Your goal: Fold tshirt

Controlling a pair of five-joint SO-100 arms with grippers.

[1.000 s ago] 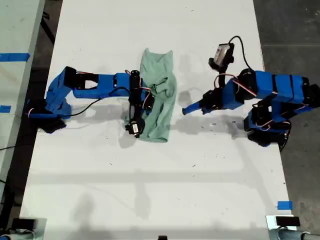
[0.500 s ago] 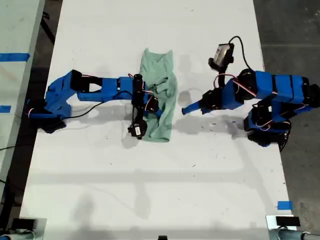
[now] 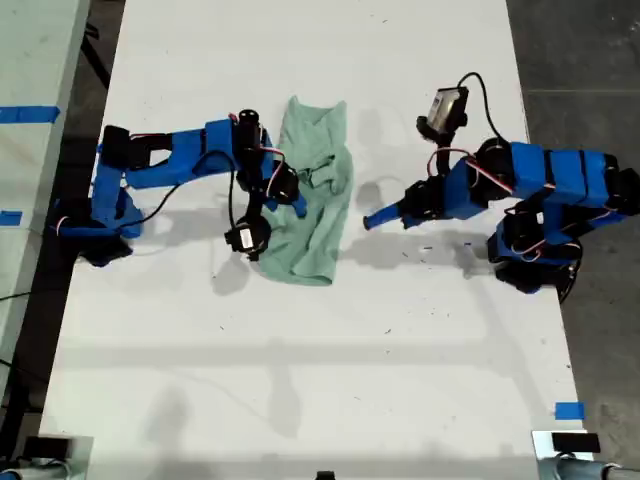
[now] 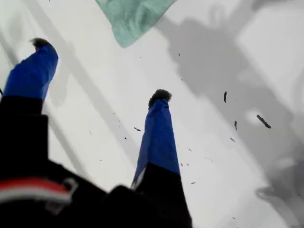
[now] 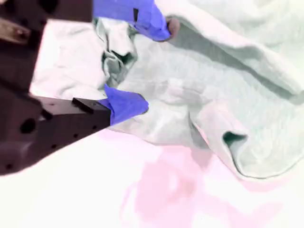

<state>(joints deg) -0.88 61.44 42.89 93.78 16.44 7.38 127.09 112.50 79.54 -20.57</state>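
Observation:
The pale mint-green tshirt (image 3: pixel 322 232) lies bunched into a narrow upright strip at the middle of the white table (image 3: pixel 300 380). My second gripper (image 3: pixel 292 196) reaches in from the exterior view's left onto the shirt's edge. In the second wrist view its blue fingertips (image 5: pixel 154 21) stand apart, open, either side of a raised wrinkle of the tshirt (image 5: pixel 213 90). My first gripper (image 3: pixel 370 220) hovers over bare table at the exterior view's right of the shirt. It is open and empty (image 4: pixel 100 69), with a corner of the tshirt (image 4: pixel 133 16) beyond its fingers.
Both blue arm bases sit at the table's side edges in the exterior view. A strip of blue tape (image 3: pixel 569 410) marks the table's corner at the exterior view's lower right. Dark specks dot the table surface (image 4: pixel 228 123).
The second arm has drawn back toward the exterior view's left and swung upward, its gripper shifting from the shirt's middle to its edge. The first arm has stayed still.

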